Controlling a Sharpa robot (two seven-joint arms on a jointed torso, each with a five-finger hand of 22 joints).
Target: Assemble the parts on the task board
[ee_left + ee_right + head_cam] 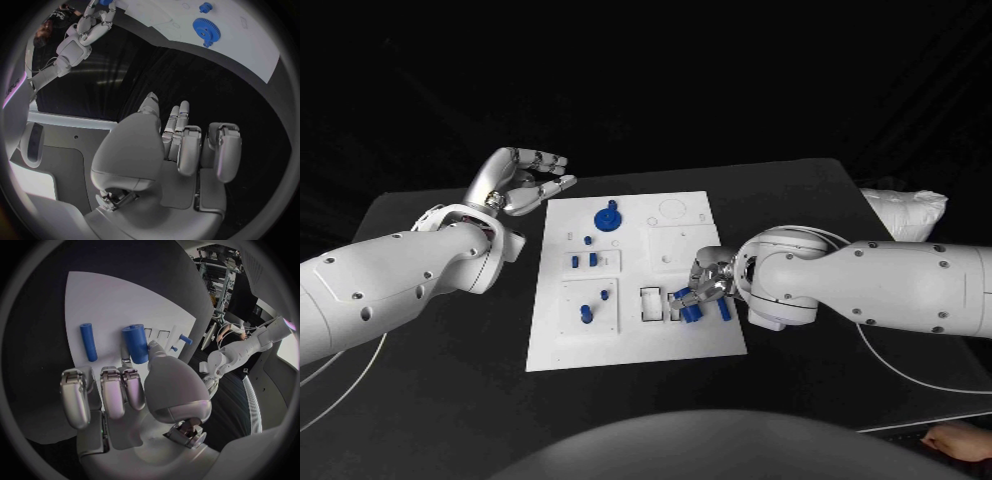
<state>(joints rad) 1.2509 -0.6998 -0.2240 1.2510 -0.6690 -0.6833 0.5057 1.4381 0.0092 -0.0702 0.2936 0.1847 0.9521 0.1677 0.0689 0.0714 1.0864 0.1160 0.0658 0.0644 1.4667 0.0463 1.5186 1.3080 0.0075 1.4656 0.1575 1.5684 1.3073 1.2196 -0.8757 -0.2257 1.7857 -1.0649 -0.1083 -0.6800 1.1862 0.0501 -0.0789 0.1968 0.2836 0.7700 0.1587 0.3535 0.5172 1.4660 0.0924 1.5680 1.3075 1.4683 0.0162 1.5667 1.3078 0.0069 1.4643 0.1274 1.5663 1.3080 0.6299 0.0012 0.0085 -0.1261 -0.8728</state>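
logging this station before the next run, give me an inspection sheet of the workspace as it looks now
surface: black table, task board lying flat in the middle.
job's things: blue gear and small blue pieces on the board; thick blue cylinder at the right hand's fingers, thinner blue cylinder beside it.
clutter: white crumpled object at the table's far right edge.
hands: left hand raised off the board's left edge, fingers curled, holding nothing; right hand over the board's near right part, grip not clear.
cables: thin white cables on the table under both arms.
surroundings: dark backdrop.
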